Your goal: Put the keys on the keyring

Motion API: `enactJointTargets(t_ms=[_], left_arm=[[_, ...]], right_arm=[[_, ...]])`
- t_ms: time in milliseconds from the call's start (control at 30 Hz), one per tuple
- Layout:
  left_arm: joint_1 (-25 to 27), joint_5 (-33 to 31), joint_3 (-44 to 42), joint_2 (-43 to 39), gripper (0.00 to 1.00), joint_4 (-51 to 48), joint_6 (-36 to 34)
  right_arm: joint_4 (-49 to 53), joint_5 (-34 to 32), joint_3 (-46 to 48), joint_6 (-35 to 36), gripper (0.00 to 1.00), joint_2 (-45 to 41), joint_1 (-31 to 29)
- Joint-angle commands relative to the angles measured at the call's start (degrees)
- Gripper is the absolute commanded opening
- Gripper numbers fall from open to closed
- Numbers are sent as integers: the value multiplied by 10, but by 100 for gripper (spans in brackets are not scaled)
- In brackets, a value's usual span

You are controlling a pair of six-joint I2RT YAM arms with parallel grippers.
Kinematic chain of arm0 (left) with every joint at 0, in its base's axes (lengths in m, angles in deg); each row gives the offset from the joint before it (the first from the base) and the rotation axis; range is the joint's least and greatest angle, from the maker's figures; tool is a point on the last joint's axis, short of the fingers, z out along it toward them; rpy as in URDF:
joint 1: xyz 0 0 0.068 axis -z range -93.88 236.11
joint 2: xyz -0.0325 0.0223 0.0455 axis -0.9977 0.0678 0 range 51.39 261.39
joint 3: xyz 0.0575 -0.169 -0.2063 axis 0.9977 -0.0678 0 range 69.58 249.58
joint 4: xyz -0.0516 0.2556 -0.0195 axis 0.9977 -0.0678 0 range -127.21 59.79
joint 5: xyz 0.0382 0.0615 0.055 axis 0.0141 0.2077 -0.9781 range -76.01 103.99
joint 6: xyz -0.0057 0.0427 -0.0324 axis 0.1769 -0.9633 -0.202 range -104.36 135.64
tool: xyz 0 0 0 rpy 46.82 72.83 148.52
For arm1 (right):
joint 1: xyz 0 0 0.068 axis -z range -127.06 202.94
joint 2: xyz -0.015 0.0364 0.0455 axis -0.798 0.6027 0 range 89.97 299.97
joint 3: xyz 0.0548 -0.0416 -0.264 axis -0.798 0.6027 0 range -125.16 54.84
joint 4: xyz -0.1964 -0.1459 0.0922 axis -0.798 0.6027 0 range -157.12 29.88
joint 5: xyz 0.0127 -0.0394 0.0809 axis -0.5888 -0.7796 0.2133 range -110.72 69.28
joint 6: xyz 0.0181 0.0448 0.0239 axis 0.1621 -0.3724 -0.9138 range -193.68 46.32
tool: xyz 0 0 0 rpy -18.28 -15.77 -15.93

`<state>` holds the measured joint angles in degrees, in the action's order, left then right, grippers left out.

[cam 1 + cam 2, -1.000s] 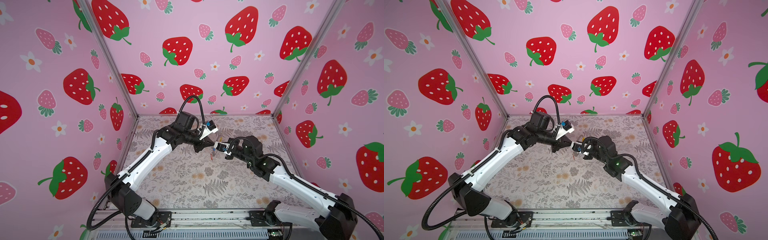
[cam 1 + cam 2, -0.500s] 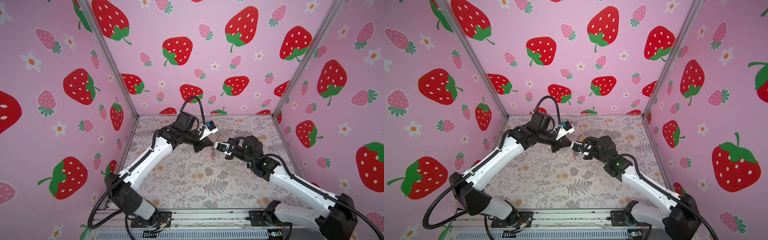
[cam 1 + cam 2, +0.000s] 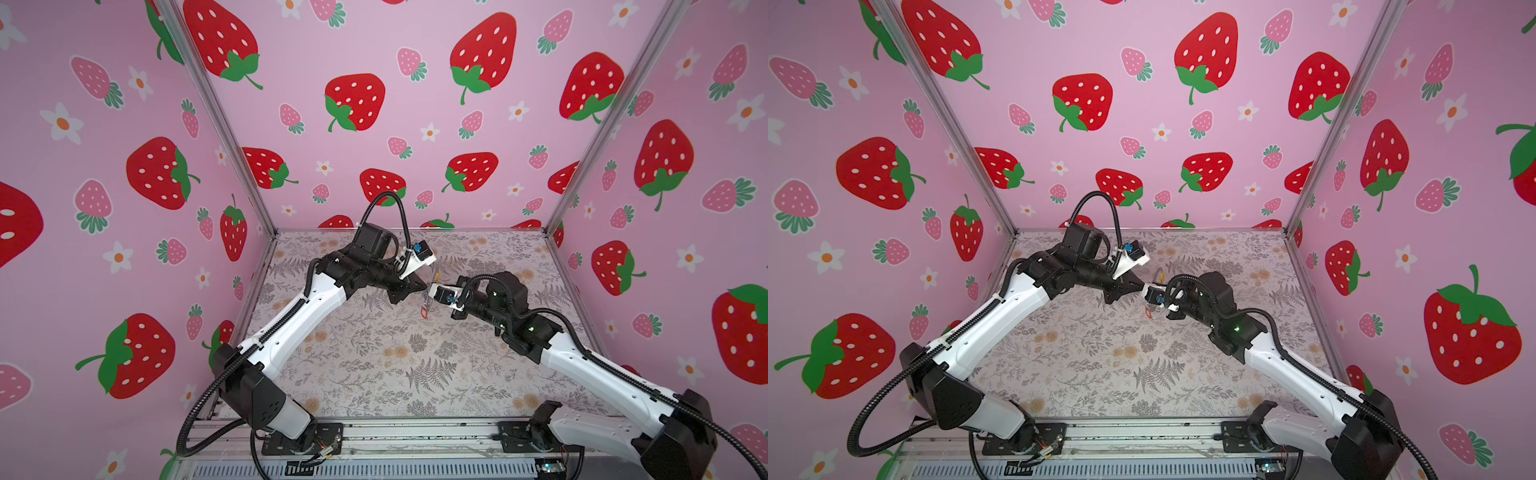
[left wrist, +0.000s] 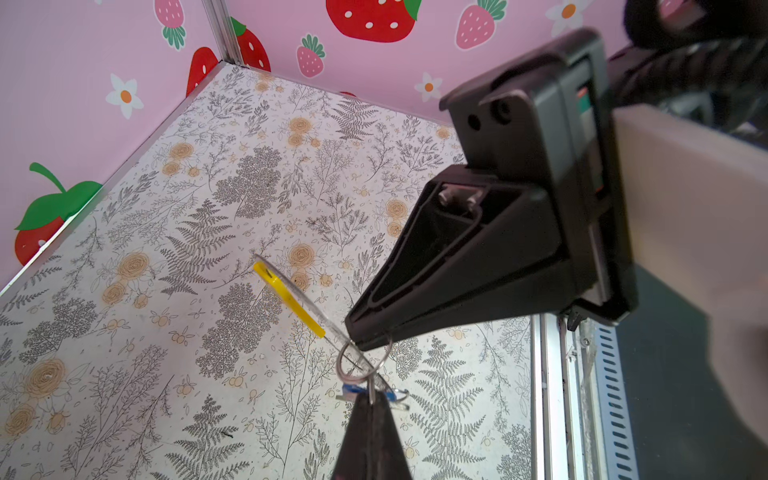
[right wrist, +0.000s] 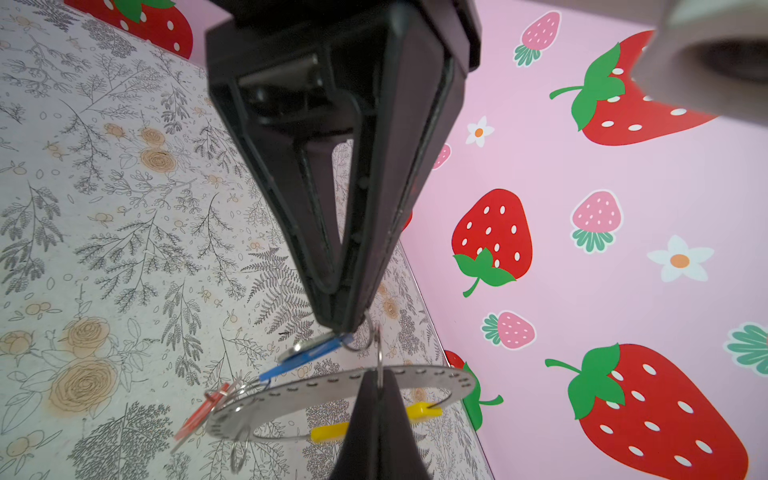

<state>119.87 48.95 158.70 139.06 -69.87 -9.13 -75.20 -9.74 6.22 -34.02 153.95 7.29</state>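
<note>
While the 2 arms meet above the table (image 3: 374,365), toward 12 o'clock from its centre, the right gripper clamps the keyring (image 5: 332,382) clear of the surface. The left gripper pinches the blue-tagged key (image 5: 307,359) by its small ring, just beside the hoop. The red-tagged key (image 3: 424,312) dangles at the hoop's 6 o'clock in both top views.

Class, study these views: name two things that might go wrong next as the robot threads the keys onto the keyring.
1. In mid-air, the right gripper pinches the thin keyring and the left gripper the blue-tagged key; either might slip and drop.
2. The red-tagged key dangles loose from the keyring; tilting it might slide that key off.
</note>
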Motion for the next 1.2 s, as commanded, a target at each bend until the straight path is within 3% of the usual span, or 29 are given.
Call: enactJointTargets(t_ms=[0,533,1167], left_arm=[[1,12,20,-1,0,24,3],[3,37,21,-3,0,18,-5],[0,-23,7,-15,0,41,9]], right_arm=[[-5,15,-8,-2,0,-8,-3],[-5,14,-11,-5,0,-2,-2],[0,38,-6,-1,0,-12,-3]])
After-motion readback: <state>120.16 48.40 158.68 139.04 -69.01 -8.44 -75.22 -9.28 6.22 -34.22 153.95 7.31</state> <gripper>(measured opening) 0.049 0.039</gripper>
